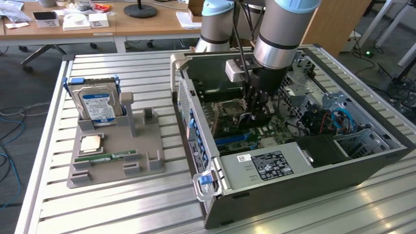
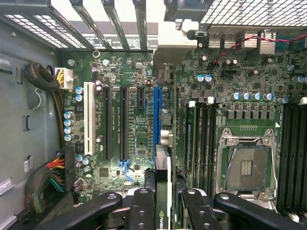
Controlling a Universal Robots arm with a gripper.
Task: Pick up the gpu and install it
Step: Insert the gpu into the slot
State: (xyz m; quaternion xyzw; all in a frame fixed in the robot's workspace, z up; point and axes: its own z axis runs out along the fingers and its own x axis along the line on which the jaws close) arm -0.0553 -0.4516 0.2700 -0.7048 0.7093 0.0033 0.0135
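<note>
Black end effector fingers are narrowed onto the thin, flat gpu card, seen edge-on with a green logo strip. It hangs inside the open dark-grey metal computer case, in line with the long blue slot of the green motherboard. I judge the card light, stiff and fragile, best held by its top edge. The case also holds an empty processor socket. On the slatted metal counter, a grey plastic holder carries a blue-labelled silver hard drive and a narrow green memory stick.
</note>
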